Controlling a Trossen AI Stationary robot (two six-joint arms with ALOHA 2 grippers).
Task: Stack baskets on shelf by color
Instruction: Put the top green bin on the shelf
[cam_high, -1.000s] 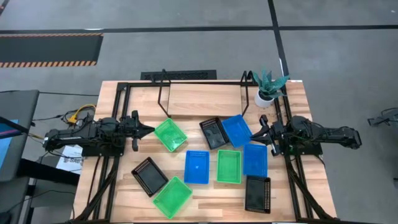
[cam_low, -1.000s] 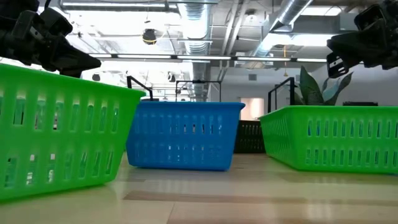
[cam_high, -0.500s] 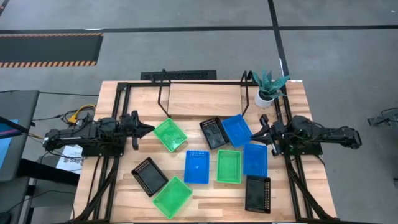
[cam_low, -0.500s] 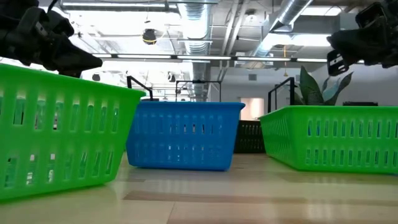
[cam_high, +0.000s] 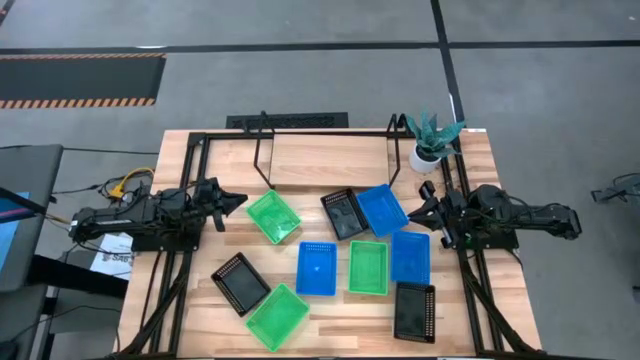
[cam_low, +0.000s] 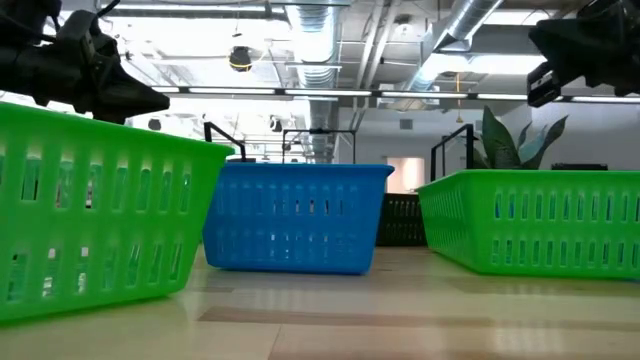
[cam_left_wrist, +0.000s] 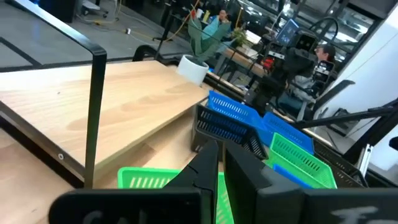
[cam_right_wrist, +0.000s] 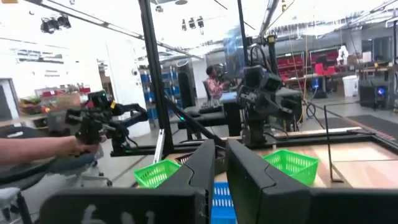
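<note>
Since a second ago my right gripper has risen a little and my left has barely shifted; no basket has shifted. My left gripper (cam_high: 232, 199) hangs above the table just left of the upper green basket (cam_high: 274, 216), holding nothing, its two dark fingers (cam_left_wrist: 205, 168) drawn close with only a thin slit between them. My right gripper (cam_high: 424, 208) hovers just right of the tilted blue basket (cam_high: 381, 208), also empty, fingers (cam_right_wrist: 202, 165) nearly together.

All nine baskets are shallow plastic rectangles with slotted, perforated walls, and all sit on the table. Taking the upper green basket as the mark: a black basket (cam_high: 344, 213) lies to its right, touching the tilted blue one. Below these, in a row, stand a blue basket (cam_high: 316, 268), a green basket (cam_high: 368, 267) and another blue basket (cam_high: 410, 256). A second black basket (cam_high: 240, 282) and a third green basket (cam_high: 277, 316) lie lower left; the last black basket (cam_high: 414, 312) is at lower right.

Beyond the upper green basket stands the shelf (cam_high: 330, 158), thin black wire with looped ends over a pale wood board, bare. A potted plant (cam_high: 430, 139) in a white pot sits at its right end.

The table (cam_high: 180, 150) is light, planked wood in a black frame, on a grey floor. From table height I see ceiling ducts and strip lights behind; my right wrist view shows a person's arm (cam_right_wrist: 37, 148) in the room.
</note>
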